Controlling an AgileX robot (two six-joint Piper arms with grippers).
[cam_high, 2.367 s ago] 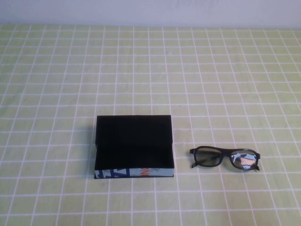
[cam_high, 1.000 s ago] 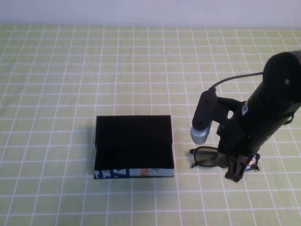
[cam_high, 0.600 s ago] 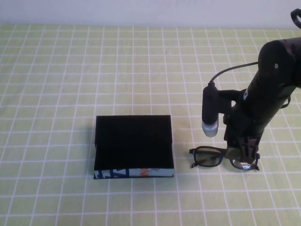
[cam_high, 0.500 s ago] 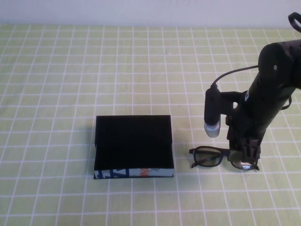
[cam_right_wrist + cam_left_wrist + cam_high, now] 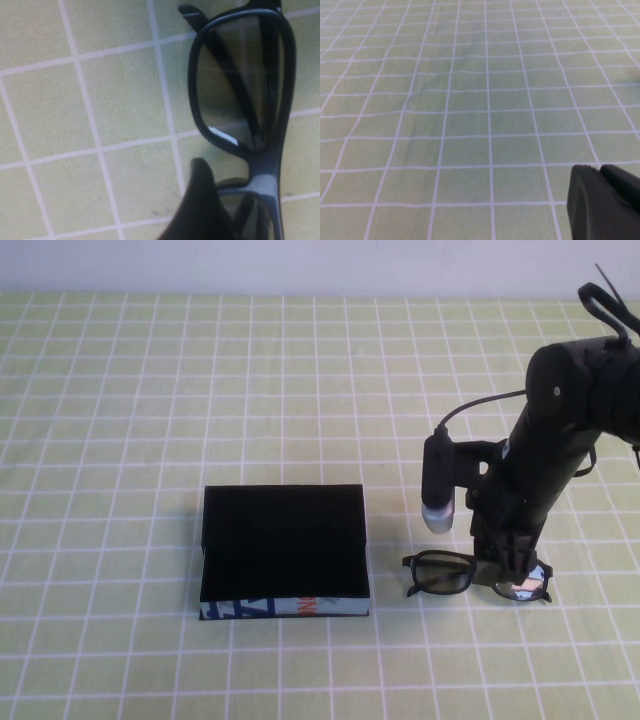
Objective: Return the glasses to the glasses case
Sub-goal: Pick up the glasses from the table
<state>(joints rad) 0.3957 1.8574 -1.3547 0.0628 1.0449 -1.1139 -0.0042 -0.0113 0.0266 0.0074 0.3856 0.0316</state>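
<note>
1. The right gripper (image 5: pixel 508 562) sits low in the right part of the high frame, directly over the bridge of the black thick-framed glasses with squarish reflective lenses (image 5: pixel 478 575). Its fingers are spread open; 1 dark fingertip (image 5: pixel 200 200) shows at the bottom centre of the right wrist frame, just beside the bridge, and nothing is clamped yet.

2. Earlier those fingers were shut and the gripper was higher up, out of the high frame; since then they have parted wide and the arm has come down and across so the tips straddle the bridge area. I judge this as the set-up for a grasp, not a grasp itself.

3. The glasses lie flat on the green grid-patterned tablecloth (image 5: pixel 120 390), lower right of centre in the high frame, in the same spot as in the earlier pictures: untouched so far.

4. The black rectangular glasses case with the blue, white and orange patterned front (image 5: pixel 285 550) rests lower centre-left of the high frame, lid folded back, interior open and empty. It is near the glasses' left temple but apart from it.

5. The left gripper (image 5: pixel 605 202) appears only as a dark tip in the lower right corner of the left wrist frame, above bare cloth; I cannot tell whether it is open or closed. It is absent from the high frame, so it looks parked.

6. Judged progress: early; closing on the frame, lifting and carrying left to the case all remain.
</note>
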